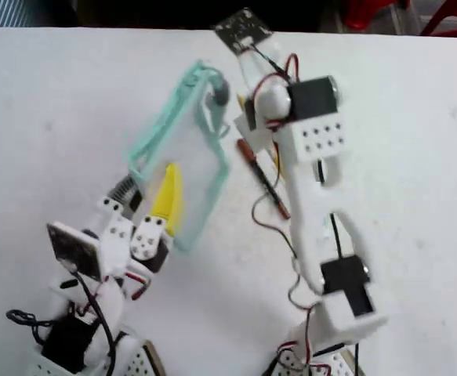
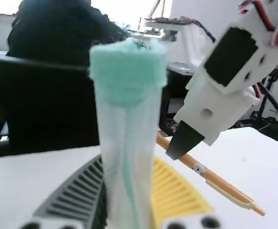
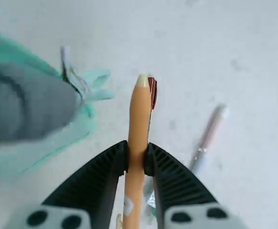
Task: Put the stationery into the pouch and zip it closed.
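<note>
White table, seen from above: near its middle, the left gripper (image 1: pixel 151 178) is clamped on the near end of a clear, mint-edged pouch (image 1: pixel 189 145). It holds the pouch raised on edge, the other end pointing toward the table's back edge. Just beside the pouch, on the side toward the table's right edge, the right gripper (image 3: pixel 136 152) is pinched tight around an orange pen (image 3: pixel 139 114), whose tip sits near the mint edge but outside it. A second, pale pen (image 3: pixel 208 138) lies loose on the table a little beyond. The job looks barely begun: one pen is lifted but not yet in, others wait to be picked up, and zipping comes last. Whether the pouch mouth stands open cannot be told.
</note>
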{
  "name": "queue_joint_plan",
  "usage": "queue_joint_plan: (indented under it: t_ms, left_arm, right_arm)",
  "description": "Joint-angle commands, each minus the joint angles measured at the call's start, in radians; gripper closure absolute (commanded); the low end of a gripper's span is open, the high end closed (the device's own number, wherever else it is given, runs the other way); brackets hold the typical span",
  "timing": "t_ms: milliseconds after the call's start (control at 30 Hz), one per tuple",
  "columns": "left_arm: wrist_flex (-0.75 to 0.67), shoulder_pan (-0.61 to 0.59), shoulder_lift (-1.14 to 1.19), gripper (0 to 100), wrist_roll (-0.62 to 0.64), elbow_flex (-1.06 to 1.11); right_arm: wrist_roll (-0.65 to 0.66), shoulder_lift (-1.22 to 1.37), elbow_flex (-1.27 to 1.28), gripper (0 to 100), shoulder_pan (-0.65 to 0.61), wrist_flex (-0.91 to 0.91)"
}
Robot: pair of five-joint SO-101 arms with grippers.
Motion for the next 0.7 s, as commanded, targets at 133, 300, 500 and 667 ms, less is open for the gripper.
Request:
queue_joint_plan:
  t_ms: [133,300,500,667]
  left_arm:
    - [-0.157,0.038,0.308,98,-0.054,-0.074]
    - [-0.15,0.033,0.539,98,-0.003,-0.149]
    - [-0.259,0.028,0.596,98,-0.029,-0.087]
    - [-0.293,0.028,0.595,98,-0.118,-0.011]
  right_arm:
    - [-0.031,-0.539,0.64,98.1,0.007,-0.311]
    - [-0.101,-0.766,0.988,98.1,0.01,-0.513]
    - [-0.098,-0.832,1.132,98.1,0.008,-0.619]
    - [-0.098,-0.832,1.2,98.1,0.015,-0.708]
